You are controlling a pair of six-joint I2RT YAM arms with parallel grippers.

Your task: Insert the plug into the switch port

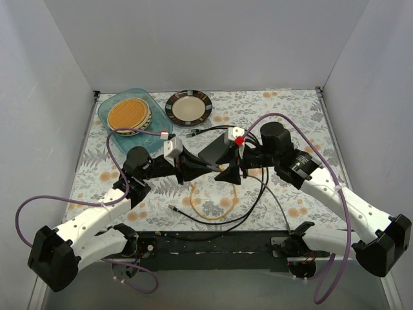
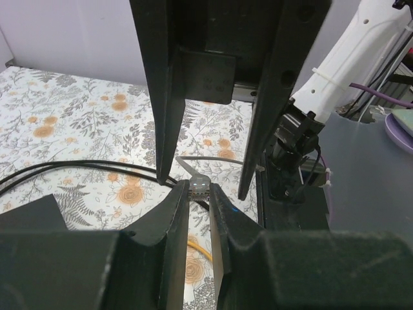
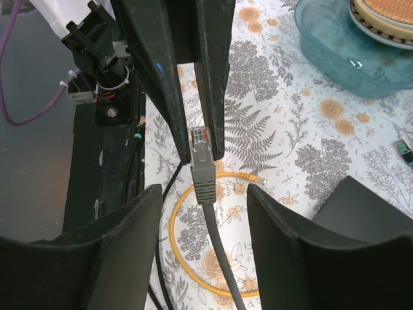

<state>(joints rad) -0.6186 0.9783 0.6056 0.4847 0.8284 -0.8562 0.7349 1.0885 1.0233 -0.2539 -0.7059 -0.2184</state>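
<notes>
Right wrist view, centre of frame: the small clear plastic plug (image 3: 201,137), ending a grey cable (image 3: 218,258) that ran to the bottom edge, stood upright in the air above the floral tablecloth (image 3: 290,129). I had the left gripper (image 3: 201,155) pinched narrowly on its sides, reaching in from the top of the frame. The right gripper (image 3: 205,194) was spread wide, straddling the grey cable lower down and gripping nothing. I judged the plug light, rigid and slick, its latch tab fragile, so the hard body was the place to hold, not the limp cable. The flat dark grey switch box (image 3: 361,210) lay at the lower right, with its ports out of sight. A thin yellow cable (image 3: 175,226) looped on the cloth beneath.
</notes>
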